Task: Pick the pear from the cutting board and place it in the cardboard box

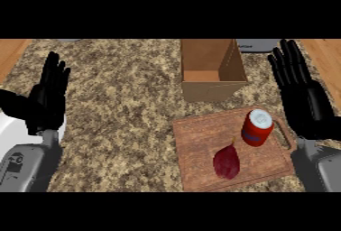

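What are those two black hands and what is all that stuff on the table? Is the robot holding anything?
You are looking down through the robot's eyes, from its head. The black left hand and right hand belong to the robot. Both are open with fingers straight, resting at the sides, and they hold nothing. On the speckled counter lies a wooden cutting board. On it are a dark red pear and a red can standing upright. Behind the board is an open cardboard box, where the pear should go.

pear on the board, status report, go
Left hand and right hand open, holding nothing. Pear on cutting board, untouched. Red can stands beside it; box open.
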Action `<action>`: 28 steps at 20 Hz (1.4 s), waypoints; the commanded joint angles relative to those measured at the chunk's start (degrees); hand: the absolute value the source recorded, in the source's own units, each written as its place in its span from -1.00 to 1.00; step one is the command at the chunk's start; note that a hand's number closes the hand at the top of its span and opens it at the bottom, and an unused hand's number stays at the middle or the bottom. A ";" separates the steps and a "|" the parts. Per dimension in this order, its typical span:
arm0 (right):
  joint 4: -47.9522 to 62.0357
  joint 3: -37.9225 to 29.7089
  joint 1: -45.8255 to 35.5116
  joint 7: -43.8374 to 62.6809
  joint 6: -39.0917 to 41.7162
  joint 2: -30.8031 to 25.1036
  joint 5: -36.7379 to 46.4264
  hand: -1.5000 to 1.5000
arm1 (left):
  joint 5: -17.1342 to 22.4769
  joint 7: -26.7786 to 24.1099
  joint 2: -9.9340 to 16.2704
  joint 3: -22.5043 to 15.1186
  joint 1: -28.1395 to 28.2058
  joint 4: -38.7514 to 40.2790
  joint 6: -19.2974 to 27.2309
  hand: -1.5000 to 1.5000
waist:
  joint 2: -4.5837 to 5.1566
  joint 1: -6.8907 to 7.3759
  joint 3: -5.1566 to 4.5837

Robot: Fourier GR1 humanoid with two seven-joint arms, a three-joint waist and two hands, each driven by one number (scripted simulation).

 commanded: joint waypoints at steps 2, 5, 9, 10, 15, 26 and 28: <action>-0.02 -0.54 7.42 -2.90 -0.97 3.88 -1.73 -1.00 | -3.77 1.27 5.31 0.39 3.63 0.29 -1.17 0.00 | 1.28 -0.93 1.05; 0.95 -2.99 16.40 -3.52 0.32 6.84 -8.51 -1.00 | -11.09 0.92 12.31 -1.16 8.77 4.83 -1.69 0.00 | 1.46 -2.38 1.33; 5.62 5.94 19.64 -6.42 0.93 -11.07 20.03 -1.00 | -11.97 1.31 13.47 -2.32 11.28 6.29 -3.07 0.00 | 1.87 -1.18 0.78; 8.28 9.06 24.09 -10.03 -1.95 -4.42 20.17 -1.00 | -12.76 0.15 13.10 -3.24 11.74 6.56 -3.35 0.00 | 1.73 -1.30 1.04; 13.72 3.15 34.42 -35.30 5.22 7.54 2.49 -1.00 | -11.06 0.04 14.87 -0.87 13.22 6.76 -5.31 0.00 | 1.25 -1.77 1.26; 22.22 2.46 25.92 -31.66 7.06 -11.23 20.18 -1.00 | -13.05 -2.38 14.13 -0.08 12.77 7.79 -6.28 0.00 | 1.29 -0.39 0.92; 16.78 4.80 23.77 -23.74 7.68 -12.09 21.97 -1.00 | -13.80 -1.62 12.34 -0.70 12.26 9.26 -5.38 0.00 | 1.28 -0.69 0.87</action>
